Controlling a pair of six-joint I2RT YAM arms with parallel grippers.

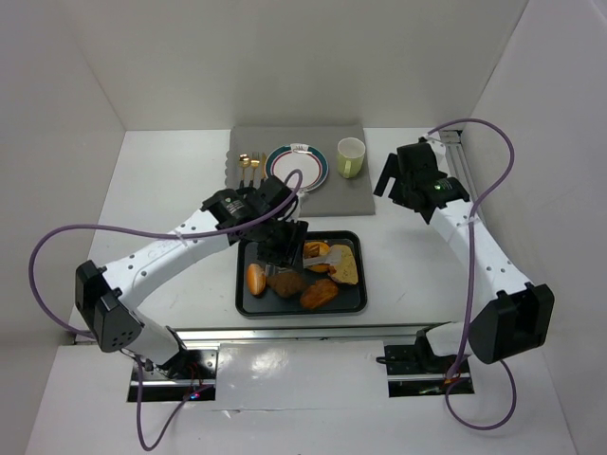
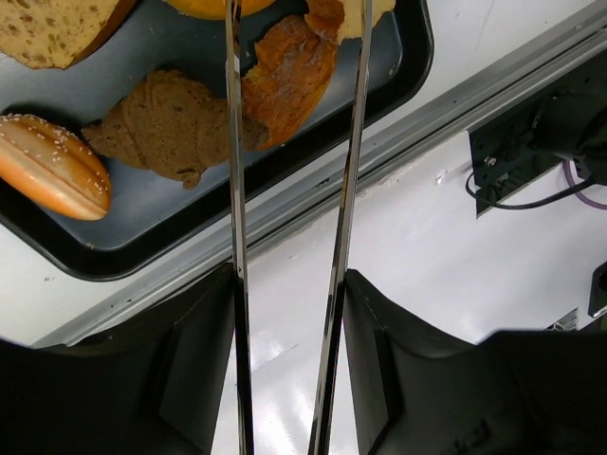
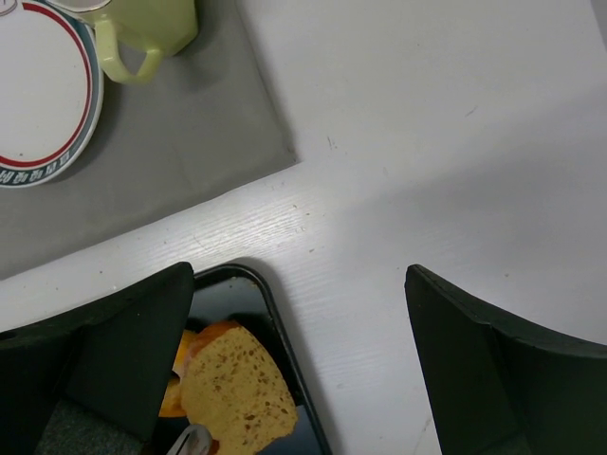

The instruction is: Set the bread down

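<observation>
From above, the left arm (image 1: 161,251) runs from its base at lower left up and to the right, its wrist bent down over the upper left of the tray (image 1: 245,305) at mid-frame. The left pincer (image 1: 282,248) hangs over the bread (image 1: 320,294) lying there. The right arm (image 1: 474,242) rises from lower right, folds at the elbow and reaches to upper right. There the right pincer (image 1: 391,182) hangs over bare bench (image 1: 171,180), just beside the mat (image 1: 356,194). The one tray holds at least five pieces of bread; a surer count is not possible here. On the one mat at top centre sit one plate (image 1: 297,166), one cup (image 1: 351,156) and gold cutlery (image 1: 248,166), too small to count.

In the left wrist view, the left pincer (image 2: 287,277) is clamped on one pair of tongs (image 2: 237,190). The two blades stand apart and run out of the top edge. Six pieces of bread show on the tray (image 2: 152,218):
- a bun (image 2: 52,166) at left
- a brown roll (image 2: 161,123)
- a pastry (image 2: 289,71) between the blades
- three cut off along the top

Whether the blades touch the pastry I cannot tell.

In the right wrist view, the right pincer (image 3: 303,379) stands wide apart, one finger in each lower corner, with nothing between them. A tray (image 3: 232,289) corner with one slice (image 3: 232,379) shows at lower left. The plate (image 3: 38,85) and cup (image 3: 152,28) sit on the mat (image 3: 171,142) at upper left.
</observation>
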